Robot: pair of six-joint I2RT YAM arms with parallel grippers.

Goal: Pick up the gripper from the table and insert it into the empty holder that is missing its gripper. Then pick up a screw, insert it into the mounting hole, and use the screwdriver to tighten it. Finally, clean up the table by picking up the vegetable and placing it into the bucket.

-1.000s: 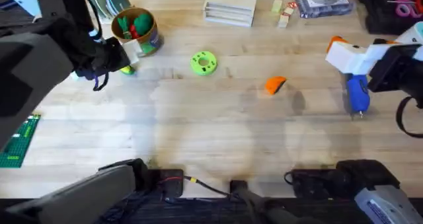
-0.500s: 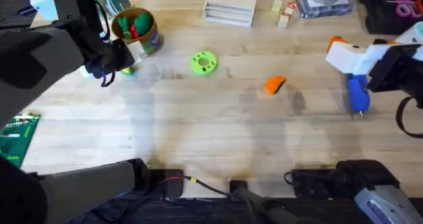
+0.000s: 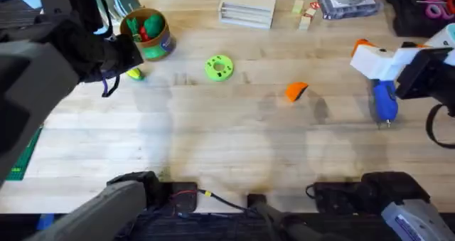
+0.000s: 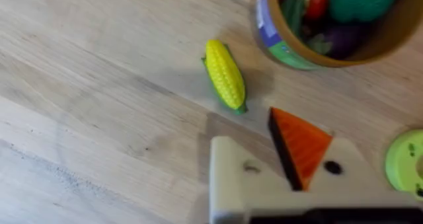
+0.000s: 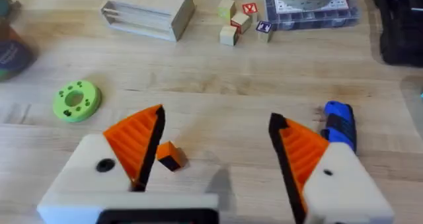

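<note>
The orange piece (image 3: 296,91) lies loose on the table right of centre, and shows as the piece (image 5: 169,154) beyond my right fingers. The blue screwdriver (image 3: 384,99) lies at the right, just below my right gripper (image 3: 364,52). My right gripper (image 5: 215,128) is open and holds nothing. The yellow vegetable (image 4: 225,73) lies on the wood beside the green bucket (image 4: 281,49), a little past my left gripper (image 4: 264,141). Its jaws stand close together, with nothing between them. One is the bare white empty holder (image 4: 231,178). In the overhead view the vegetable (image 3: 134,74) peeks out beside my left arm.
A flat green disc (image 3: 218,67) lies between the bucket (image 3: 153,42) and the orange piece. The bucket holds red and green toys. A wooden rack (image 3: 247,6), small blocks (image 3: 306,13) and a parts box (image 3: 347,1) line the far edge. A green board (image 3: 21,159) is at the left.
My left arm has shifted over the far left corner near the bucket, now covering more of the table there. The right arm, orange piece and screwdriver have not moved.
</note>
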